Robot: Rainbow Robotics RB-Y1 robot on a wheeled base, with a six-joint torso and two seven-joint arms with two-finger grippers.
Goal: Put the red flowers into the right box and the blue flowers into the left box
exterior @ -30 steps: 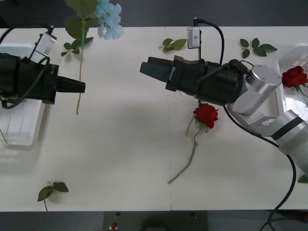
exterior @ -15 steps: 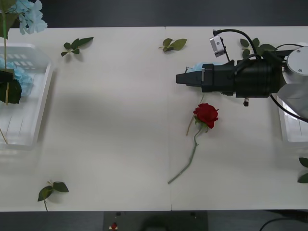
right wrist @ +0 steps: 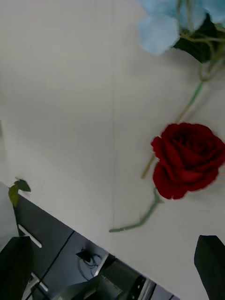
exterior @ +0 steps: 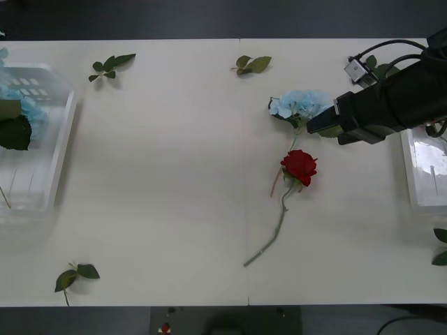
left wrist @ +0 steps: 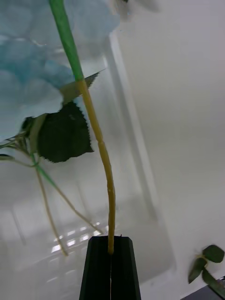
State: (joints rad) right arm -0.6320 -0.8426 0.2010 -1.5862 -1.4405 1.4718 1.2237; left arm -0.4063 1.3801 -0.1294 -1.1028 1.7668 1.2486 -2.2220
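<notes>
My left gripper (left wrist: 111, 240) is shut on the yellowish stem of a blue flower (left wrist: 93, 122), which hangs over the left box (left wrist: 140, 168). In the front view, blue blooms (exterior: 31, 112) and a big leaf sit in that left box (exterior: 63, 139). Another blue flower (exterior: 300, 103) lies on the table just past my right gripper (exterior: 312, 127). A red flower (exterior: 299, 166) lies below and left of that gripper, its stem trailing toward the front edge. The right wrist view shows the red flower (right wrist: 187, 159) and blue flower (right wrist: 173, 23) ahead of the open right gripper (right wrist: 112, 267). The right box (exterior: 418, 204) is partly behind the right arm.
Loose leaf sprigs lie at the back left (exterior: 112, 66), back middle (exterior: 253, 64), front left (exterior: 75, 273) and right edge (exterior: 441, 248). Bare tabletop stretches between the left box and the two flowers. The table's front edge runs along the bottom of the front view.
My right arm has drawn back to the right, uncovering the blue flower on the table. My left arm has carried its blue flower left, out of the front view, over the left box.
</notes>
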